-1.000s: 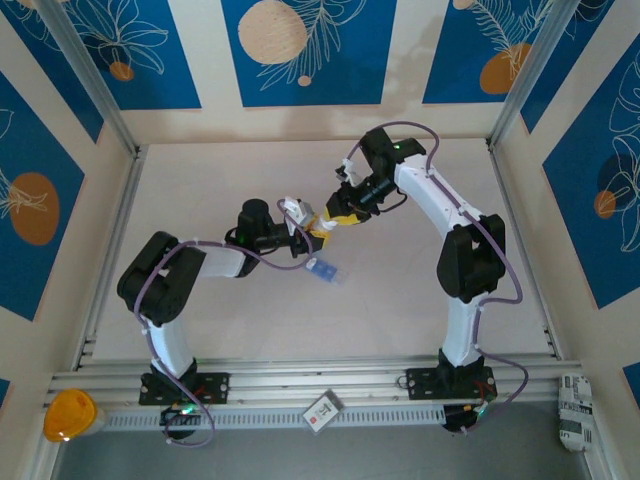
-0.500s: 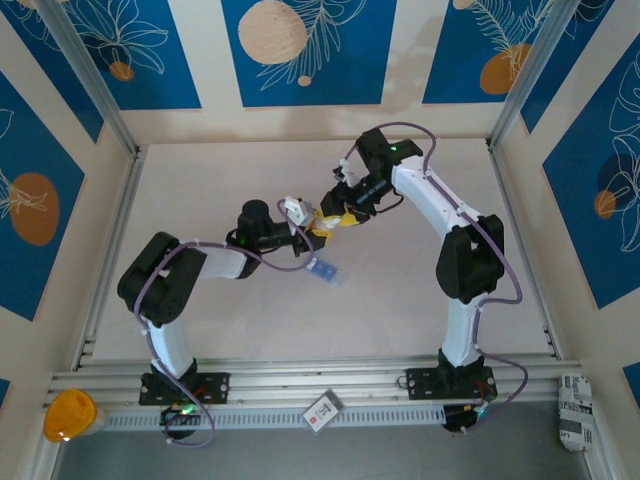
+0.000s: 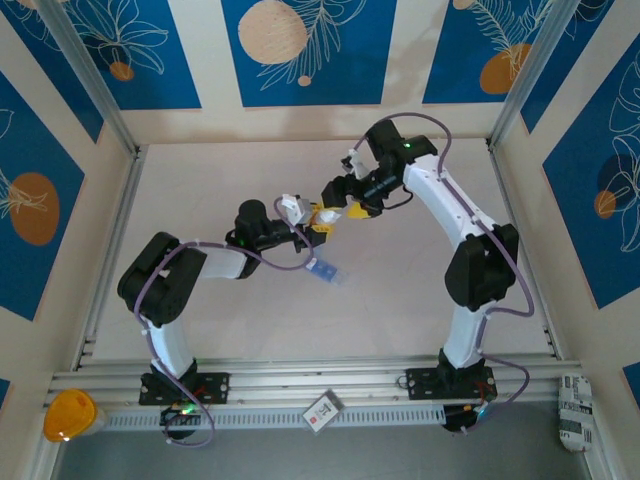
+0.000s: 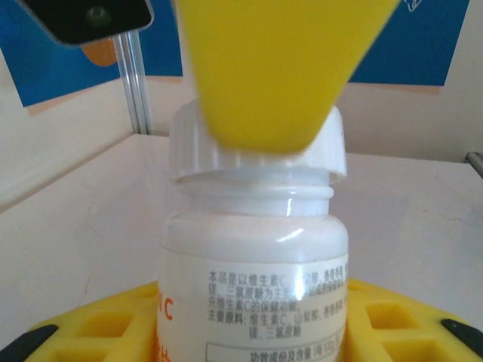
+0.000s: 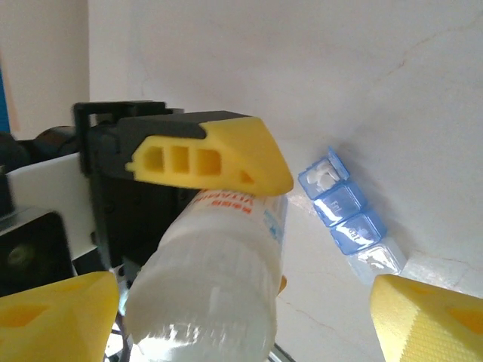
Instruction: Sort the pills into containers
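Bottle label, black print: the white plastic bottle (image 4: 253, 286) with a ribbed white cap carries several rows of small black Chinese characters. The top row begins "本品是以维生素C". The rows under it are too fine to read with certainty.
Bottle label, orange print: a large orange "C" (image 4: 167, 309) stands at the label's left edge, where the bottle's curve cuts off the rest.
Bottle label, right wrist view: two rows of red-orange characters (image 5: 226, 202), too blurred to read.
Pill box lid: the translucent blue plastic pill box (image 5: 346, 211) shows a faint darker mark on one lid, not legible.
Card at the near rail: the small white card (image 3: 322, 411) bears a red and dark mark, too small to read.
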